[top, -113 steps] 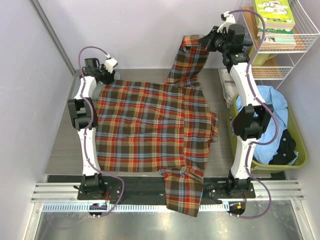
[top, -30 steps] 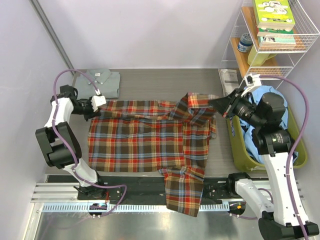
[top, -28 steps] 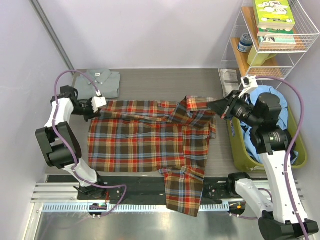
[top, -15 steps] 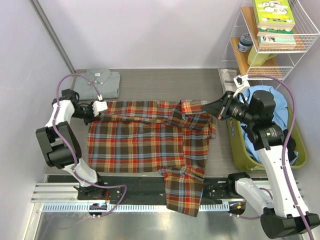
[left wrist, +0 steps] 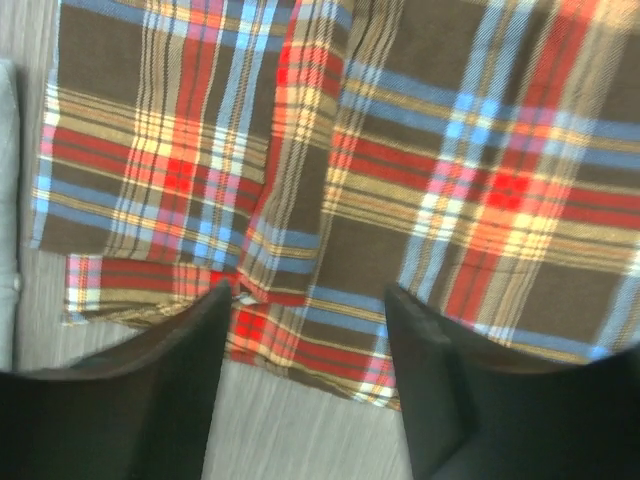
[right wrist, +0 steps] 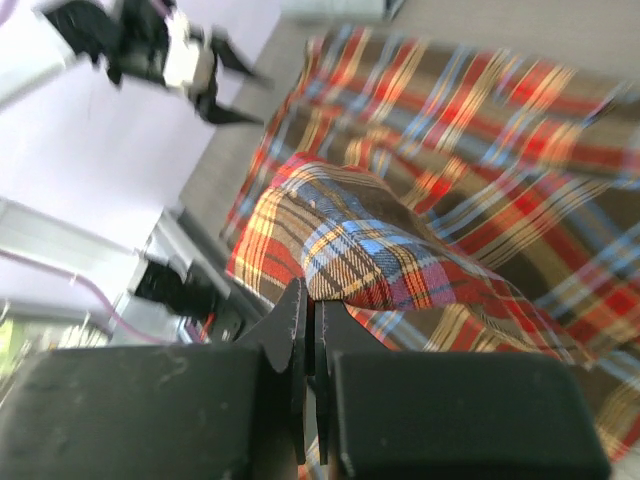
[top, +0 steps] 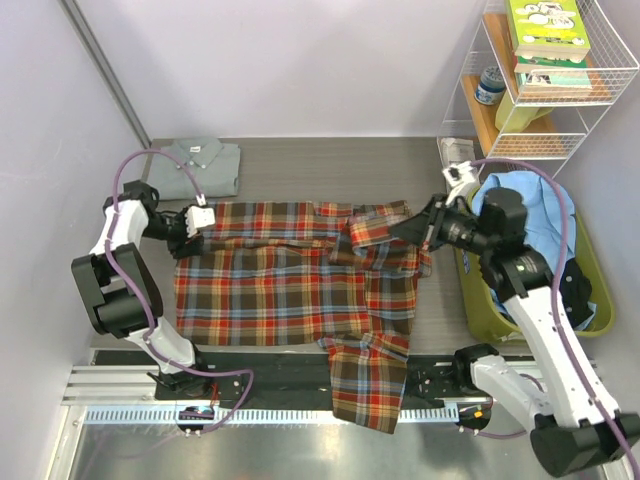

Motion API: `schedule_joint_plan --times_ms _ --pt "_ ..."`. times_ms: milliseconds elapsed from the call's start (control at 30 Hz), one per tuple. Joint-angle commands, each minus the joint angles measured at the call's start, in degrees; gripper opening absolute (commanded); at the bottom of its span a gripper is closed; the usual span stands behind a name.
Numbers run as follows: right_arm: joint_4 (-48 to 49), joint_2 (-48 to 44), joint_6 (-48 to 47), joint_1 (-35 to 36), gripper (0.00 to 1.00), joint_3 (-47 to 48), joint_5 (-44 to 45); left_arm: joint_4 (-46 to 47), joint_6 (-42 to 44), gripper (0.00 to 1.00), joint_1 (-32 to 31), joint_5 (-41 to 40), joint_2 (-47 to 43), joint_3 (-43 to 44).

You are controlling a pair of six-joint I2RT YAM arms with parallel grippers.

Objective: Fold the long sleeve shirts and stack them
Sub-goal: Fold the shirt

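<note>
**Plaid shirt (top: 290, 285) flat on the table (top: 300, 160), 1 fold lifted**

It covers the middle of the table, with 1 sleeve (top: 365, 385) hanging over the near edge. The grey shirt (top: 200, 165) lies folded at the far left corner, just beyond it. The right gripper (top: 425, 228) has its jaws closed tight on a raised fold at the plaid shirt's right shoulder. The left gripper (left wrist: 305, 300) hovers over the far left hem, its fingers apart and holding nothing.

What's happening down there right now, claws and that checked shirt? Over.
Left gripper open, empty, over plaid shirt at its far-left corner. Right gripper shut on a lifted fold of it. Grey shirt folded beyond, nothing blocking.
</note>
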Motion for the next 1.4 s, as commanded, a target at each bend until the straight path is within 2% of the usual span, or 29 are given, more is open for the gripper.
schedule_joint_plan --times_ms 0,33,100,133,167,200,233,300,367,500,533,567,633,667,700,733,767,800,900,1000,1100,1200,1233,1300,1333,1367 --pt "8.89 4.09 0.59 7.73 0.01 -2.23 3.68 -6.52 -3.79 0.9 0.64 10.02 -6.48 1.94" --pt "10.13 5.14 0.76 9.4 0.01 -2.59 4.05 -8.54 -5.02 0.99 0.64 12.33 -9.62 2.9" --pt "14.16 7.6 2.34 11.08 0.01 -3.03 4.66 -7.6 -15.18 1.0 -0.5 17.42 -13.15 3.44" --pt "14.71 8.65 2.69 11.34 0.01 -2.68 5.19 -3.15 -21.23 1.0 -2.42 17.88 -14.82 3.35" --pt "15.06 10.84 2.7 11.96 0.01 -2.42 5.37 -0.24 -32.08 1.0 -3.57 17.71 -18.67 2.92" --pt "15.94 11.82 2.7 12.14 0.01 -2.07 5.8 2.58 -37.49 1.0 -5.15 15.02 -20.53 2.48" --pt "16.47 12.79 2.96 12.31 0.01 -1.8 6.59 8.44 -41.38 1.0 -8.3 13.51 -22.47 1.95" --pt "18.74 15.77 4.62 12.75 0.01 -1.62 6.25 13.21 -47.53 1.0 -10.69 12.09 -28.88 0.02" --pt "20.07 17.45 5.77 13.1 0.01 -0.92 5.37 17.61 -47.57 1.0 -12.89 12.26 -32.84 -1.74" --pt "23.4 19.56 9.02 13.89 0.01 -0.31 3.61 17.72 -46.59 1.0 -16.32 13.59 -38.38 -2.62" --pt "23.94 20.09 10.68 13.98 0.01 -0.3 3.52 17.55 -48.69 1.0 -20.85 12.1 -38.39 -2.36" --pt "23.94 20.44 11.56 13.98 0.01 -0.3 3.44 17.46 -49.32 1.0 -23.77 5.82 -38.31 -1.84" --pt "27.45 21.31 16.03 13.98 0.01 -0.92 3.17 18.16 -47.93 1.0 -32.35 0.69 -38.22 -2.53" --pt "29.46 21.58 17.8 13.98 0.01 -1.18 2.47 20.34 -49.66 1.0 -35.11 -4.65 -38.65 -3.93" --pt "30.35 21.93 19.38 13.9 0.01 -1.36 2.29 31.24 -52.46 1.0 -37.92 -9.31 -39.44 -8.9" --pt "31.05 22.63 22.09 13.9 0.01 -1.53 2.2 36.13 -55.88 1.0 -43.43 -13.27 -41.1 -11.39" --pt "32.02 22.9 23.08 13.98 0.01 -1.62 1.86 40.7 -55.48 1.0 -46.27 -18.88 -41.64 -13.41" --pt "32.55 23.43 24.04 13.98 0.01 -1.45 1.77 44.58 -54.17 1.0 -51.95 -20.68 -41.91 -16.57" --pt "33.08 24.75 25.46 13.99 0.01 -0.48 0.98 53.45 -50.91 1.0 -62.25 -29.99 -40.51 -19.93" --pt "32.38 25.71 24.85 14.07 0.01 0.22 -0.16 59.71 -49.07 1.0 -67.28 -33.69 -37.79 -22.83" --pt "32.12 25.98 24.23 13.98 0.01 0.4 -1.57 64.56 -48.27 1.0 -69.23 -36.41 -33.75 -23.63" --pt "31.24 25.54 23.18 14.07 0.01 0.05 -2.1 67.64 -50.46 0.87 -69.41 -37.83 -30.49 -22.67" --pt "31.06 25.45 22.91 14.07 0.01 -0.13 -2.71 68.34 -50.9 0.73 -69.41 -38.62 -29.7 -22.14" --pt "30.36 25.28 22.21 14.07 0.01 -0.48 -2.89 67.65 -51.87 0.53 -69.41 -39.42 -26.98 -20.21" --pt "30.01 25.19 21.95 14.16 0.01 -0.39 -3.76 67.12 -52.05 0.36 -69.41 -42.37 -26.01 -19.51" --pt "30.01 25.01 21.68 14.07 0.01 -0.3 -4.03 66.33 -52.14 0.3 -69.41 -43.19 -25.48 -18.8"
